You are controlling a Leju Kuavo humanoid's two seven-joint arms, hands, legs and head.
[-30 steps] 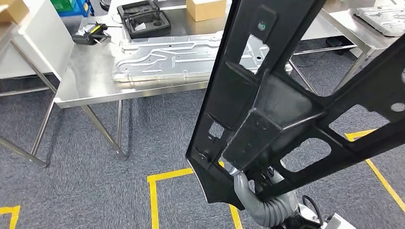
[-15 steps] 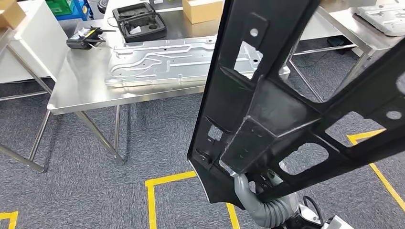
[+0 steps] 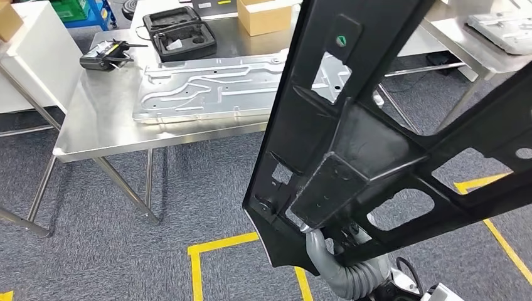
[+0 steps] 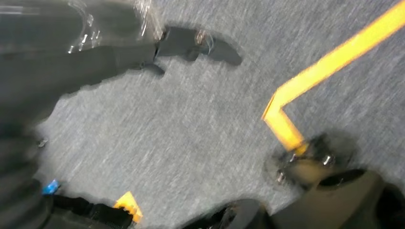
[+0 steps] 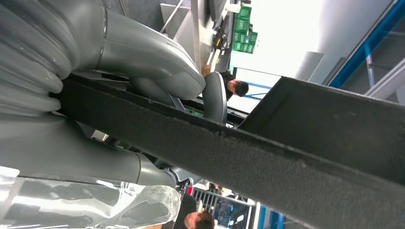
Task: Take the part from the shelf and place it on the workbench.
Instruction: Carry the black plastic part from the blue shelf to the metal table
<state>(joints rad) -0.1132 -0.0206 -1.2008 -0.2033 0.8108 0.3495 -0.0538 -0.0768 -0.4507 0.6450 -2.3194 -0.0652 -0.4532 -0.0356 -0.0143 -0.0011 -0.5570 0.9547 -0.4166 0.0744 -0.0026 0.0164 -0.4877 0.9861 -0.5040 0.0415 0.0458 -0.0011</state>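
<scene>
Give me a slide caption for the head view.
Right hand holds a large black part near a steel workbench.

grey carpet [image 3: 157, 251] with yellow floor tape [image 3: 207, 244], steel tables [image 3: 94, 132] beyond

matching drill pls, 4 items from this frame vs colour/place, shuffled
1. black part
2. ribbed metal panel
3. cardboard box
4. floor tape

a. yellow, on the grey carpet
b. brown, at the workbench's far edge
c. silver, flat on the workbench
d. gripped by the right hand

Pairs: 1-d, 2-c, 3-b, 4-a
</scene>
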